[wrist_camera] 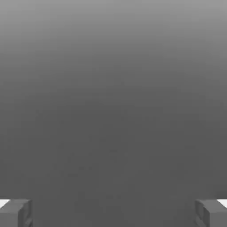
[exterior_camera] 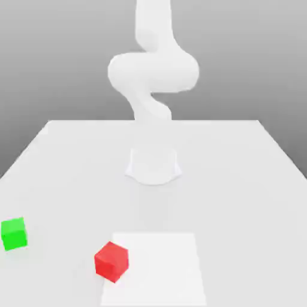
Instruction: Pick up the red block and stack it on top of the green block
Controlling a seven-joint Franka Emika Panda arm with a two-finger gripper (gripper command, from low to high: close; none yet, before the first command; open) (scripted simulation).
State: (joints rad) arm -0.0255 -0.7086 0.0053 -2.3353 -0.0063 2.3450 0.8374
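Note:
The red block (exterior_camera: 111, 262) lies on the white table (exterior_camera: 240, 180) near the front, just left of centre in the exterior view. It sits across the left edge of a paler square patch (exterior_camera: 162, 270). The green block (exterior_camera: 14, 234) rests near the table's edge at the exterior view's left, apart from the red one. The white arm (exterior_camera: 153, 72) rises from its base (exterior_camera: 153, 166) at mid-table and curls upward, well away from both blocks. In the hand view my gripper (wrist_camera: 113, 213) is open; its grey fingertips (wrist_camera: 15, 213) stand far apart against plain grey, with nothing between them.
The table's far edge runs behind the arm's base, and its side edges slant outward toward the front. The arm's round base is the one obstacle standing on the surface.

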